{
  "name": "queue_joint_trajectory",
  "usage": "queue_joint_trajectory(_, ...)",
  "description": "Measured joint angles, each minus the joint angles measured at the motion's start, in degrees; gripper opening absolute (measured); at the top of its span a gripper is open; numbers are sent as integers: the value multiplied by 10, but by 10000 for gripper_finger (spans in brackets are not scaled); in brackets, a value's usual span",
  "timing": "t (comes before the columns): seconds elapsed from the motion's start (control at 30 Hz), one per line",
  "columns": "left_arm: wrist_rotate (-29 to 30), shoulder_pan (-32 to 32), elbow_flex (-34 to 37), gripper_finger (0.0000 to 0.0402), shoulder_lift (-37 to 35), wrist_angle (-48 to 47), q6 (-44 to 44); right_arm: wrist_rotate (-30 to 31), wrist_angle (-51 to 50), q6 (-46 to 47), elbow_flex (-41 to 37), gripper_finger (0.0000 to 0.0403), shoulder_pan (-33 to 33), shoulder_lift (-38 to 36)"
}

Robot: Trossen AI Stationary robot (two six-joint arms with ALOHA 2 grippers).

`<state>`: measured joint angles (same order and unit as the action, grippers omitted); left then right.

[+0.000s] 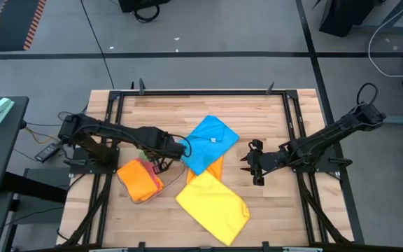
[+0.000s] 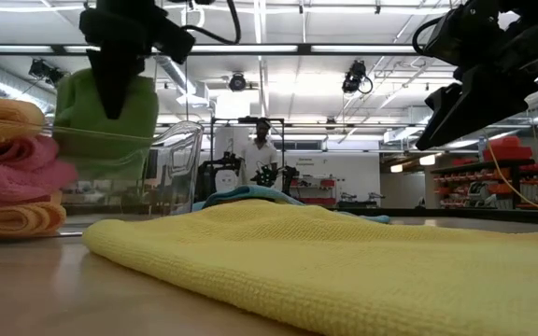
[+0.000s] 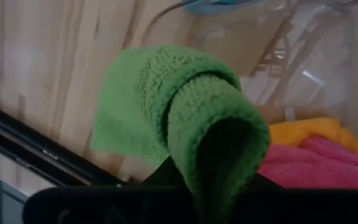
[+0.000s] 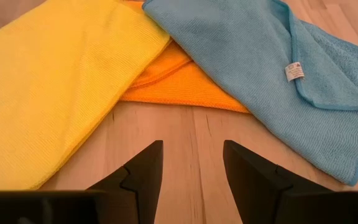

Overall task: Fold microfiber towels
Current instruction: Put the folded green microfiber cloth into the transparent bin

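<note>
My left gripper [image 2: 115,89] hangs over the clear plastic tray [image 2: 177,154], shut on a folded green towel [image 3: 166,118]. Folded orange and pink towels [image 1: 140,180] lie stacked in the tray. A blue towel [image 1: 208,143] and a yellow towel [image 1: 212,206] lie spread on the table, overlapping an orange towel [image 4: 179,84] beneath them. My right gripper [image 4: 191,165] stands open above bare wood just right of these towels and touches nothing. My left gripper pinches the green towel's top fold [image 2: 110,103] between its two fingers, coming from above and pointing down. Several layers curl around the fingers [image 3: 219,134] and hide the fingertips. The towel hangs below the fingers, its lower part showing through the tray's clear wall.
The wooden tabletop [image 1: 271,119] is framed by black rails [image 1: 292,119]. A person [image 2: 261,154] stands far behind the table. Bare wood lies along the far edge and at the near right.
</note>
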<state>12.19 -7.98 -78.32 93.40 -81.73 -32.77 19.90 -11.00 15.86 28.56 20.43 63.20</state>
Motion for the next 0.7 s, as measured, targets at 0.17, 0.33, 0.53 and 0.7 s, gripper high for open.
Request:
queue_joint_trajectory(0.17, -7, -23, 0, 38, 39, 30, 15, 0, -1, 0, 0, 176, 0, 0)
queue_joint_trajectory(0.33, -9, -35, 0, 23, 72, 33, 15, 0, -1, 0, 0, 176, 0, 0)
queue_joint_trajectory(0.53, 1, -35, 0, 37, 101, 46, 4, 0, -1, 0, 0, 176, 0, 0)
queue_joint_trajectory(0.7, -8, -39, 0, 30, 116, 84, 10, 0, 0, 0, 0, 176, 0, 0)
